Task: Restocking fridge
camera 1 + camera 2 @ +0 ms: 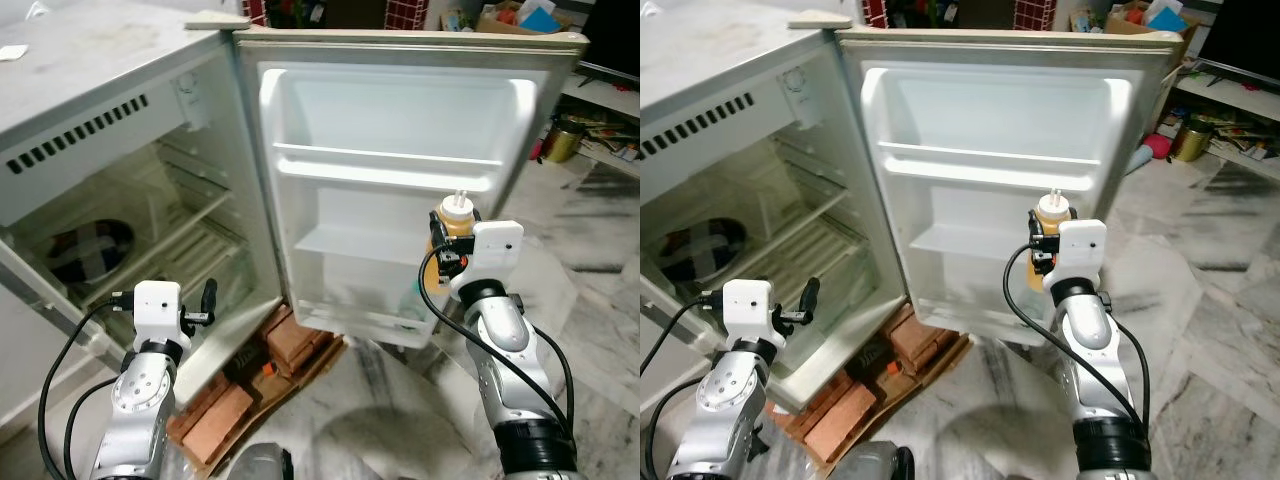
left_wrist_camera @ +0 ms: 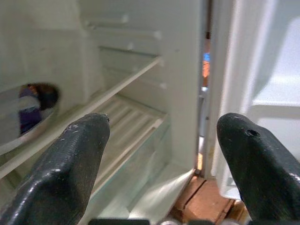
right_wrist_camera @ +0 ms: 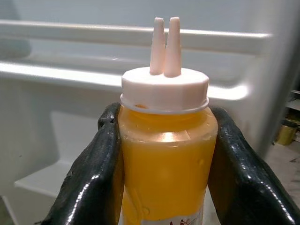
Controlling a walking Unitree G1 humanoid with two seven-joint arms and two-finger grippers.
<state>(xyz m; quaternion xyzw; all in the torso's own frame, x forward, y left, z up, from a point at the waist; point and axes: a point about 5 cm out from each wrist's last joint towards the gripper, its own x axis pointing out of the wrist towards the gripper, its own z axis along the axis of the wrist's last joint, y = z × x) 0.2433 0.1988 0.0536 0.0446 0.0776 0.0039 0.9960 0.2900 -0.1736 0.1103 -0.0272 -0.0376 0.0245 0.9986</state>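
Yellow sauce fills the clear plastic squeeze bottle with its white twin-nozzle cap (image 3: pixel 165 154), and the right tool (image 3: pixel 164 173) is clamped on it, one black finger (image 3: pixel 91 178) pressed to each side of the body. The bottle stands upright, its long axis vertical, nozzles pointing up, and is carried in front of the open white fridge door (image 1: pixel 400 130). It hangs level with the door's middle shelf (image 1: pixel 355 245), just short of it, while the lower door rack (image 1: pixel 375 320) sits below and slightly further in. That makes the coming move, by judgement, a short push forward and a lowering onto a door shelf, with the bottle kept upright so its base lands flat.

Off to the robot's left, the left tool (image 2: pixel 161 154) is parted and empty, aimed into the small white fridge cabinet (image 1: pixel 120 170) above its ribbed lower shelf (image 2: pixel 126 126). It is well apart from the bottle, so the right arm is the one placed to do the stocking. Red bricks (image 1: pixel 290 345) prop the fridge off the marble floor (image 1: pixel 590 250).
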